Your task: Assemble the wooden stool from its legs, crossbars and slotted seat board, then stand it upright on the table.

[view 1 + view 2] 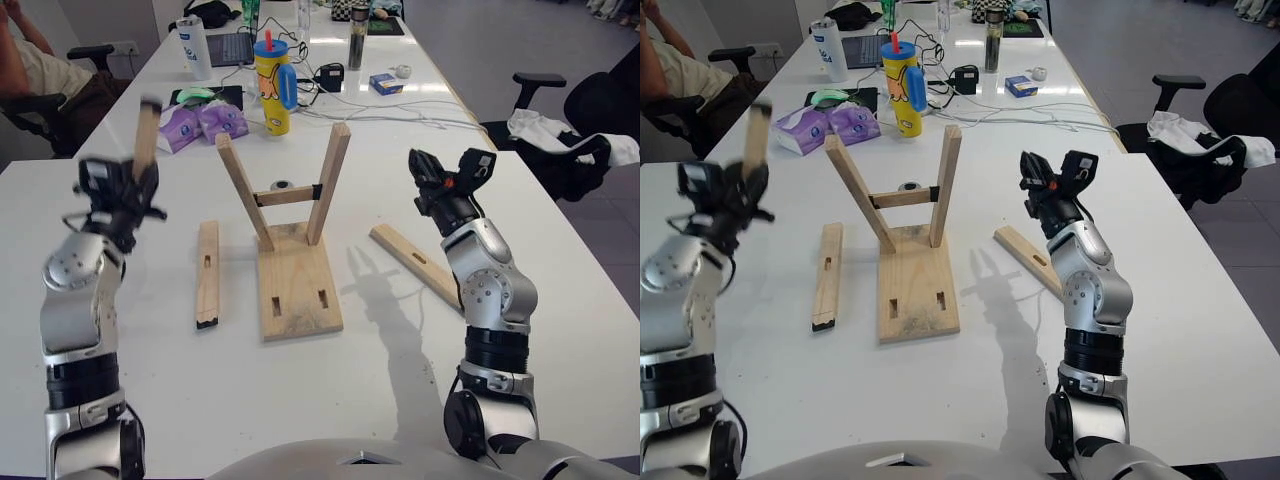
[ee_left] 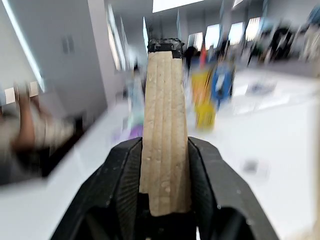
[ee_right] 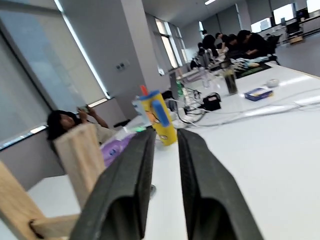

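My left jaws pinch a rough, pale wooden crossbar (image 2: pixel 165 125) with a black tip, held upright above the white tabletop (image 1: pixel 300 400). My right jaws hang slightly parted, empty. The flat slotted seat board (image 1: pixel 297 300) lies at the centre, with two slanted legs (image 1: pixel 240 190) and a crossbar (image 1: pixel 285 196) standing from it.

I see a yellow cup (image 1: pixel 272 90) with a blue handle and red straw at 12 o'clock on the white counter (image 1: pixel 300 400). Purple tissue packs (image 1: pixel 200 124) sit near it at 11. At 1 lies a blue box (image 1: pixel 386 84), with a dark flask (image 1: pixel 357 40) beyond. An office chair (image 1: pixel 540 82) stands off the counter at 2.
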